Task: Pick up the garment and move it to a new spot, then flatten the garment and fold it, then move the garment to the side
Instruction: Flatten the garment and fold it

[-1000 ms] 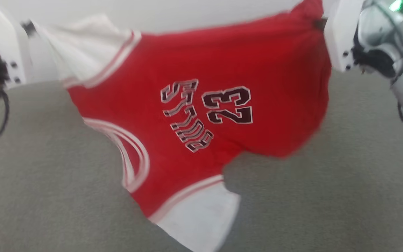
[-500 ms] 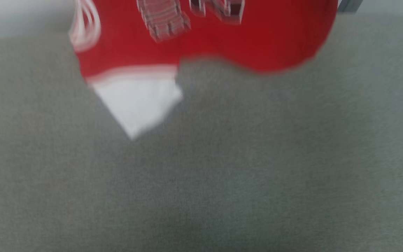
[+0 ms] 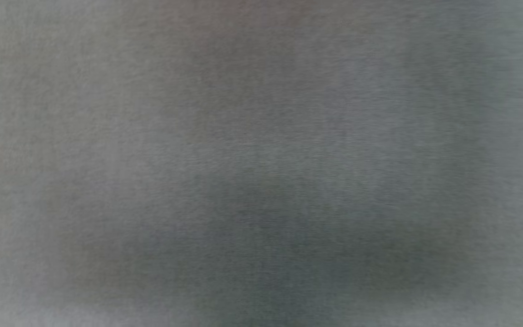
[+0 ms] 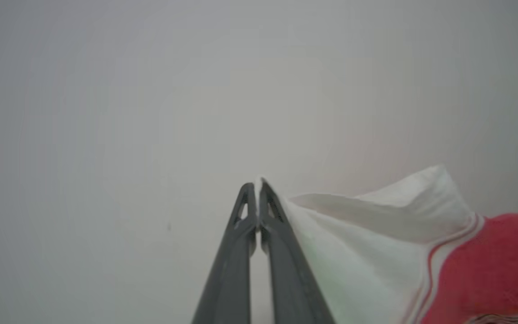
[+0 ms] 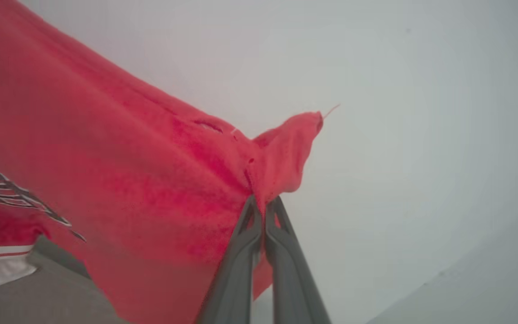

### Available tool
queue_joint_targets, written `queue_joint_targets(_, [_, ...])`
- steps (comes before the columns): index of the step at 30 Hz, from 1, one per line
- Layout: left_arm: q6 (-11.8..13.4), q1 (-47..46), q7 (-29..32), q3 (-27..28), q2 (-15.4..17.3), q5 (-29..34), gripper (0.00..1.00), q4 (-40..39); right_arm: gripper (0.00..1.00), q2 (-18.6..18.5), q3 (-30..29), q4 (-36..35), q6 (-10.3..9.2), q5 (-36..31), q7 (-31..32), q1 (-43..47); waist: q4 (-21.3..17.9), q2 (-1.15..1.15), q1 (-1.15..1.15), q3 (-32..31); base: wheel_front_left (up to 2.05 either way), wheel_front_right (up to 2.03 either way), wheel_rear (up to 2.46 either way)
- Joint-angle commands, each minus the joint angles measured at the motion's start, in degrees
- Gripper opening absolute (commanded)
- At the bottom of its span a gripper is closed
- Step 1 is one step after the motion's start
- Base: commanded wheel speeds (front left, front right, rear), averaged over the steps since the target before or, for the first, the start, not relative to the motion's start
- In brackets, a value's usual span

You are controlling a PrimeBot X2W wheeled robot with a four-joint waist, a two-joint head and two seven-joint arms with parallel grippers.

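Garment hangs in the air between my left pincer, clamped shut on its white sleeve, and my right pincer, clamped on a red corner; such thin pinches could slip if I swing hard, dropping it crumpled.

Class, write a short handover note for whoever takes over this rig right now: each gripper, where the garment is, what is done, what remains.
The left gripper is shut on the white sleeve of the garment.
The right gripper is shut on its red edge.
The garment hangs lifted, spread between them; head view too blurred to read.
Done: pick-up.
Left: set down at new spot, flatten, fold, move aside.
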Motion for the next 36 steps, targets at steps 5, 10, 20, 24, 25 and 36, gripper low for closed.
queue_joint_targets(5, [-3.97,6.61,1.55,-0.90,-3.17,-3.37,0.00,7.46,0.00,2.02,-2.60,0.99,-0.05,-2.89,2.87,6.77,3.07,0.00,0.00,-0.55,0.00,0.00,0.00])
queue_joint_targets(10, [-5.87,14.23,8.28,-2.63,-5.06,-7.58,0.00,10.19,0.00,3.58,-1.69,1.33,-0.05,-2.27,6.17,13.97,4.37,0.00,0.00,-4.15,0.00,0.00,0.00])
queue_joint_targets(20, [-5.89,33.70,26.40,-9.37,-0.77,-21.54,0.00,-4.26,0.00,4.55,6.99,1.10,-0.04,8.64,11.07,28.25,6.08,0.00,0.00,-12.76,0.00,0.00,0.00])
queue_joint_targets(24, [-5.85,41.33,29.41,-10.01,1.99,-24.76,0.00,-8.97,0.00,3.40,12.92,-2.80,-0.04,15.46,14.66,34.73,6.20,0.00,0.00,-15.77,0.00,0.00,0.00])
queue_joint_targets(25, [-5.39,43.42,30.08,-10.34,2.54,-25.10,0.00,-10.29,0.00,2.62,14.62,-4.53,-0.04,17.59,15.99,36.63,6.24,0.00,0.00,-16.40,0.00,0.00,0.00])
queue_joint_targets(36, [7.62,67.15,35.74,-11.66,12.75,-30.10,0.00,-37.50,0.00,-17.33,30.80,-36.84,-0.04,41.58,30.09,57.92,6.01,0.00,0.00,-20.66,0.00,0.00,0.00])
